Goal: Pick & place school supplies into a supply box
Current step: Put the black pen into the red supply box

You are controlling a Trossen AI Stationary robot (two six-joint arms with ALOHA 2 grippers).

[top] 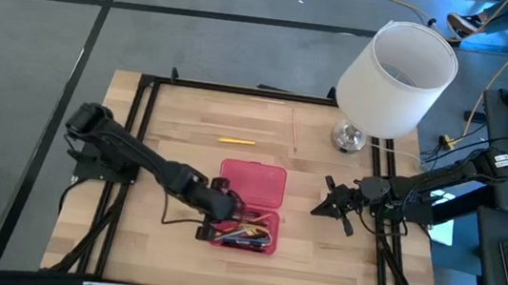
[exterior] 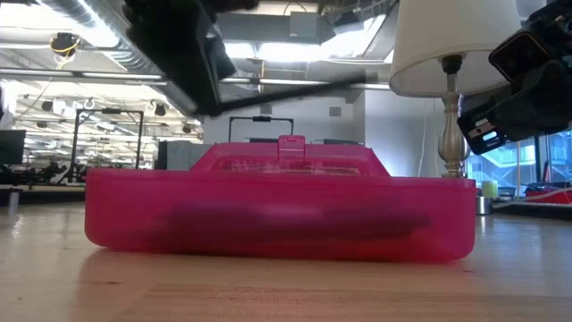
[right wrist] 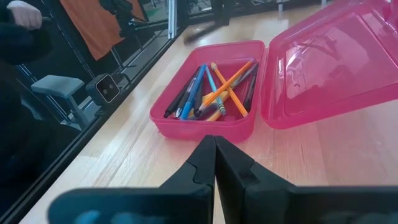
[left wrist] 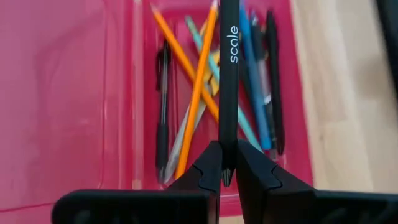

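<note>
The pink supply box (top: 252,183) lies open in the table's middle, its lid (right wrist: 336,68) folded flat toward the far side. Its tray (left wrist: 211,93) holds several pens and pencils: orange, blue, teal and black. My left gripper (left wrist: 226,171) hovers at the tray's left end (top: 218,221), shut on a black pen (left wrist: 229,68) marked "scale". My right gripper (right wrist: 215,152) is shut and empty, right of the box (top: 331,205). A yellow pencil (top: 235,141) lies flat on the table beyond the lid. My left gripper pinches the black pen between its two fingers at one end (left wrist: 226,155). The fingers come from the table's left, and the pen runs straight on from them along the tray. The pen (exterior: 304,94) is lifted clear above the box, almost level.
A white-shaded lamp (top: 394,77) stands on a metal foot at the table's far right corner. A thin pale stick (top: 295,133) lies near it. Bare wood shows left of the box and along the near edge. A black frame borders the table.
</note>
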